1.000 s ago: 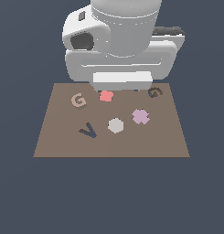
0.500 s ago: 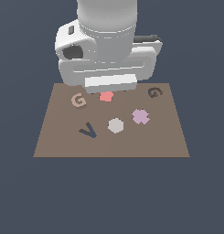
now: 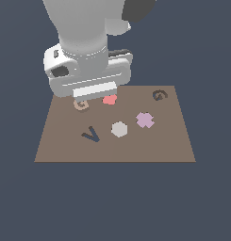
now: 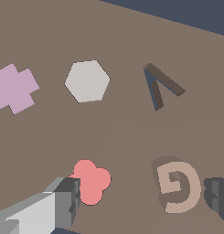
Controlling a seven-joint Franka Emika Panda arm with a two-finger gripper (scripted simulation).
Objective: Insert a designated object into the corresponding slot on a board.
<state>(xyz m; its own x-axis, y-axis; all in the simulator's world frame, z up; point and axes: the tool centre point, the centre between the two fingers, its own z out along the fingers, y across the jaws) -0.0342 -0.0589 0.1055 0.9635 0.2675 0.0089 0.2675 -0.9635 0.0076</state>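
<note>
Tan against the brown board [image 3: 173, 150], the G block [image 4: 178, 185] lies flat at the far left corner in the exterior view, and my gripper [image 4: 141, 201] has swung leftward over the past second, from above the middle of the far edge to directly over that block. The wrist view shows the jaws spread wide, one finger [image 4: 63, 203] beside the pink clover piece [image 4: 91, 181], the other [image 4: 218, 194] just past the G, so the block sits between them ungrasped; I judge the pick is about to begin, with nothing yet lifted. The dark G-shaped slot [image 3: 159, 95] waits at the far right corner, well apart from the block. Between them lie a pale hexagon [image 3: 119, 129], a lilac cross [image 3: 144, 120] and a navy V [image 3: 91, 135]. From the exterior view the arm's white body hides just the top edge of the G and part of the clover, and the fingers cannot be seen at all; in the wrist view one finger is cut off at the frame's edge, and how high the tips hang above the board is hard to tell.
</note>
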